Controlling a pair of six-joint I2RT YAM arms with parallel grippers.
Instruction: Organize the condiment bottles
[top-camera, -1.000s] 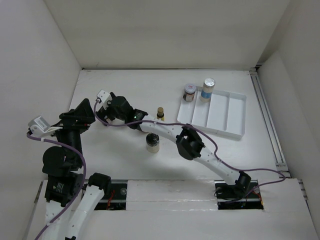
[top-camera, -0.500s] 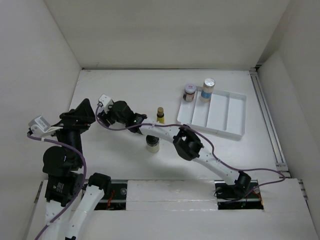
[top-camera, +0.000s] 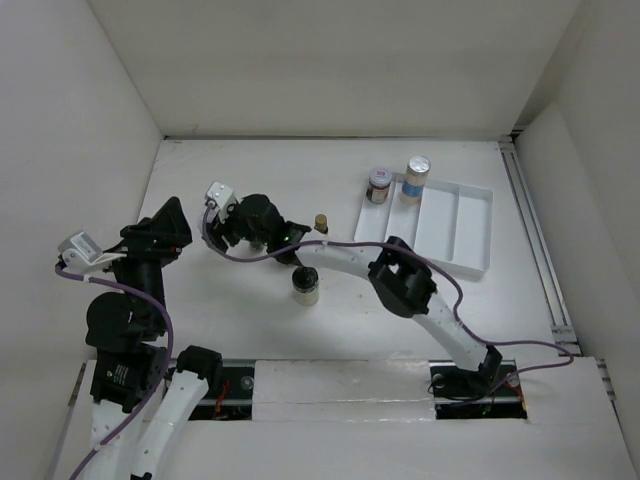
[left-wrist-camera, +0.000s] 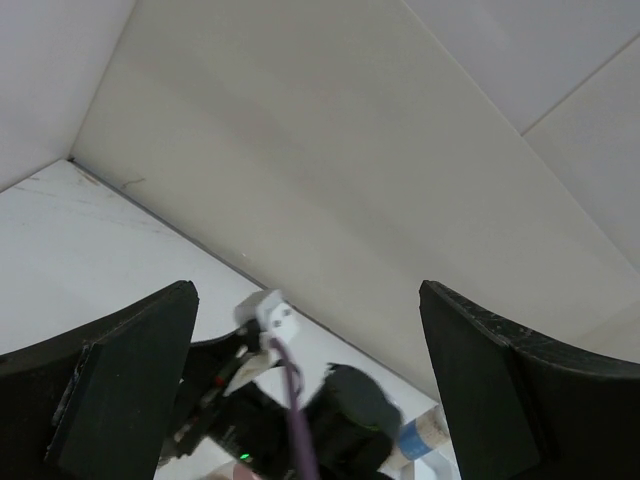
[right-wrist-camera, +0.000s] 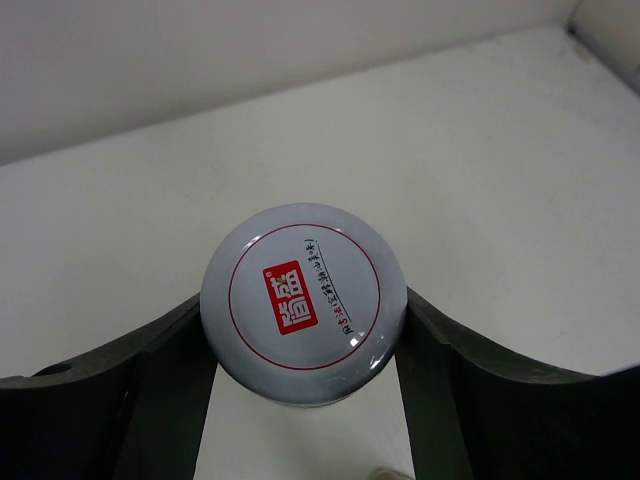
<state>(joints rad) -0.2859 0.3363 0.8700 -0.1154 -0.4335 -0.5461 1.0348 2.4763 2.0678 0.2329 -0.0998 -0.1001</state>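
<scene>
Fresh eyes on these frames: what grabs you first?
The pale-lidded jar with a red logo fills the right wrist view, clamped between the right fingers, left of table centre. Next comes the white tray at right rear, with a brown jar and a blue-labelled bottle at its far-left end. A black-lidded jar stands alone mid-table.

- Top external camera sits high behind both bases, far back, looking down over the whole table.
- Left wrist camera peers out between the left gripper fingers, tilted up at the far wall. Just beyond the fingertips it catches the right arm's wrist, which the overhead also shows.
- Right wrist camera stares down, very close, on the white-lidded jar between the right gripper fingers.
</scene>
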